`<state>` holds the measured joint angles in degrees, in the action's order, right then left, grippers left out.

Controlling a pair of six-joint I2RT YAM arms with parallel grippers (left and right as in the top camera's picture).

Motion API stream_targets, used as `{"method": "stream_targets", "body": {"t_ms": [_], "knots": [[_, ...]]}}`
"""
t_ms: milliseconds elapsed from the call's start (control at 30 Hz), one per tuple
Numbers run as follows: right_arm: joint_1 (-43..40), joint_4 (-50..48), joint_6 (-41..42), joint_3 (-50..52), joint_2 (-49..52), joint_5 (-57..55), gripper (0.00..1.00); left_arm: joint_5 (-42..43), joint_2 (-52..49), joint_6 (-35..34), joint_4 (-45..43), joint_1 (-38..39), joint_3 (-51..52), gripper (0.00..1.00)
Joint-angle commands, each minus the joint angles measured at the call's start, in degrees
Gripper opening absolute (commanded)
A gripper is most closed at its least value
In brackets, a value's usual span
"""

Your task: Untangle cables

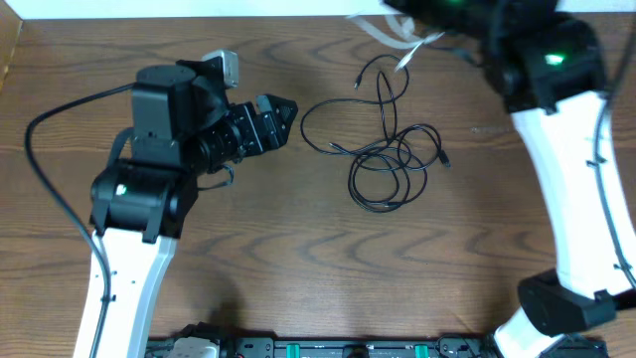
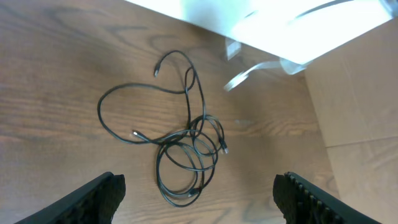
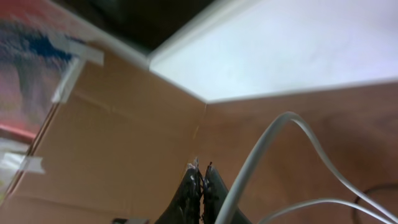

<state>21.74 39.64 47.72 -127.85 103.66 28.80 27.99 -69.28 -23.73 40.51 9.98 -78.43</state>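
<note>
A tangle of thin black cables (image 1: 388,159) lies on the wooden table (image 1: 298,259) at centre right, with loops and small plugs spread out. In the left wrist view the black cables (image 2: 186,149) lie ahead of and between the fingers. My left gripper (image 1: 283,119) (image 2: 199,184) is open and empty, hovering just left of the tangle. A white cable (image 1: 402,48) (image 2: 245,73) hangs lifted at the table's far edge. My right gripper (image 3: 201,169) is shut, and the white cable (image 3: 280,124) arches out from beside its fingers. In the overhead view that gripper's fingers are beyond the top edge.
A brown cardboard wall (image 2: 354,93) (image 3: 124,124) stands along the right side, with a white wall (image 3: 298,50) behind the table. A thick black wire (image 1: 40,149) loops from the left arm's base. The right arm (image 1: 566,149) spans the table's right side.
</note>
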Motion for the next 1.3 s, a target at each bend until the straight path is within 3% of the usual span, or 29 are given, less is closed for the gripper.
{"method": "stream_targets", "body": {"t_ms": [0, 133, 333, 467, 533, 767, 900, 1000, 1133, 1267], "knots": [[3.9, 0.0, 7.2, 0.0, 2.8, 1.5, 0.02, 0.6, 2.2, 7.8, 0.2, 0.6, -0.6, 0.82], [6.7, -0.1, 8.2, 0.0, 5.6, 1.5, 0.02, 0.5, 4.1, 16.5, -0.7, 2.0, -0.6, 0.81], [8.9, -0.1, 9.5, 0.0, 7.3, 3.8, 0.02, -6.7, 4.4, 18.1, -6.4, 2.0, -0.6, 0.81], [9.6, 0.0, 9.5, 0.0, 7.3, 6.3, 0.02, -6.8, 4.1, 22.0, -9.7, 2.0, -0.6, 0.81], [9.7, 0.0, 9.9, 0.0, 7.3, 7.7, 0.02, -6.8, 3.8, 24.2, -10.6, 2.0, -0.6, 0.76], [10.7, 0.0, 15.3, 0.0, 7.3, 9.2, 0.02, -2.2, 1.8, 25.3, -12.3, 2.0, -0.6, 0.74], [11.6, 0.0, 15.3, 0.0, 7.3, 9.1, 0.02, 0.5, 1.6, 25.7, -14.9, 2.0, -0.6, 0.6], [11.9, 0.0, 15.3, 0.0, 7.3, 9.2, 0.02, 0.5, 1.5, 25.6, -15.5, 2.0, -0.6, 0.58], [12.1, 0.0, 15.3, 0.0, 7.3, 9.1, 0.01, 0.5, 1.5, 25.6, -15.5, 2.0, -0.6, 0.38], [12.1, 0.0, 15.3, 0.0, 7.3, 10.0, 0.01, 0.5, 1.5, 25.6, -15.5, 2.0, -0.6, 0.36]]}}
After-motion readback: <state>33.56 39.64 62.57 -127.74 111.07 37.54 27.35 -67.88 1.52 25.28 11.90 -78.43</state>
